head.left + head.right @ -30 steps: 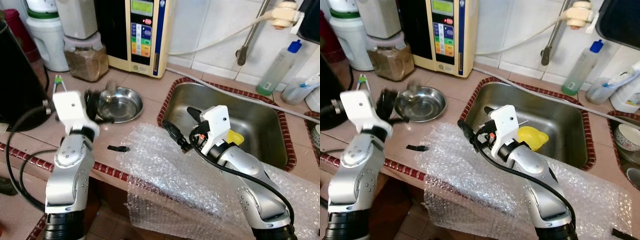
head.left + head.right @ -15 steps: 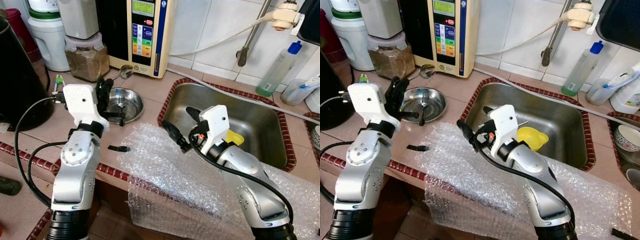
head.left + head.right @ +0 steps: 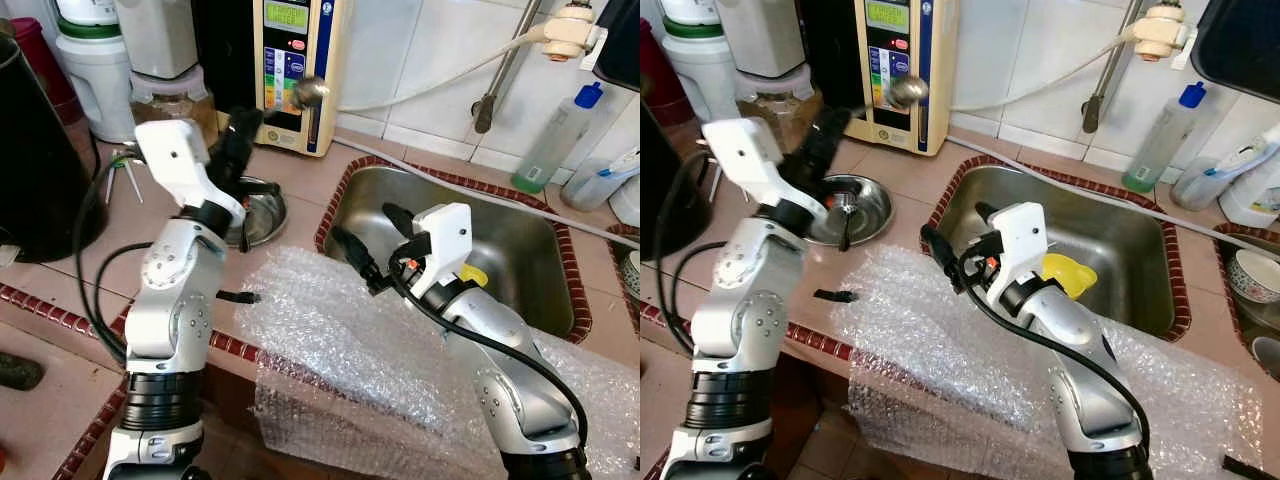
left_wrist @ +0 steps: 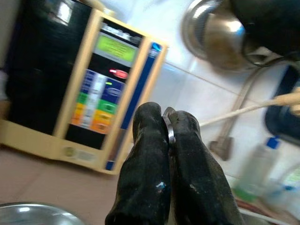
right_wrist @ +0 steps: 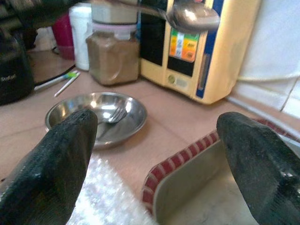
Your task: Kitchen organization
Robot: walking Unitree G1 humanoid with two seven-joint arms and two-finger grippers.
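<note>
The left hand [image 3: 243, 125] is raised above the bench [image 3: 290, 170], its fingers [image 4: 150, 159] pinched tight on the handle of a spoon [image 3: 308, 92] whose bowl sits in front of the yellow panel machine [image 3: 285, 60]. The right hand [image 3: 372, 240] hangs wide apart and empty over the near rim of the sink [image 3: 520, 250], well above the bubble wrap [image 3: 330, 330]. The steel bowl [image 5: 129, 110] on the bench holds a fork [image 5: 112, 117], and a yellow cup [image 3: 1068, 272] lies in the sink.

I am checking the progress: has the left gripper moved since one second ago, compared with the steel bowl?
Yes. The left gripper, shut on a spoon, has risen from the steel bowl toward the water purifier.
</note>
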